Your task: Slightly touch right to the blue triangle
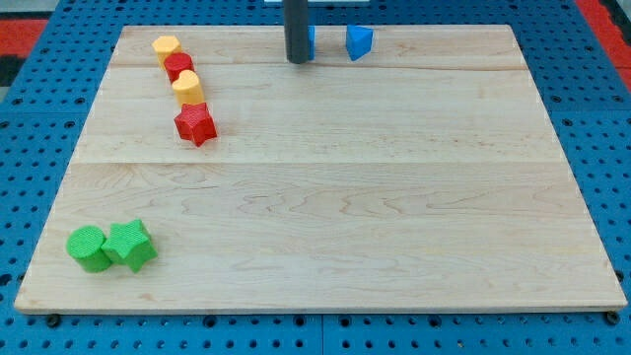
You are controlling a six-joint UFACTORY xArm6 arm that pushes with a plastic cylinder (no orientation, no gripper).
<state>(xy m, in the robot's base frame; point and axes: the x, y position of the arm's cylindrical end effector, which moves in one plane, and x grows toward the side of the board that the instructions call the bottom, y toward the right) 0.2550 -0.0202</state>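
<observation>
The blue triangle (360, 41) lies near the view's top edge of the wooden board (345, 197), a little right of centre. A second blue block (312, 39) sits just to its left, mostly hidden behind my rod, so I cannot make out its shape. My tip (299, 61) rests on the board to the left of both blue blocks, right beside the hidden one and a clear gap away from the triangle.
At the top left, a yellow block (166, 46), a red block (178, 66), another yellow block (187, 87) and a red star (195, 124) form a slanted line. A green cylinder (87, 248) and a green star (130, 245) touch at the bottom left.
</observation>
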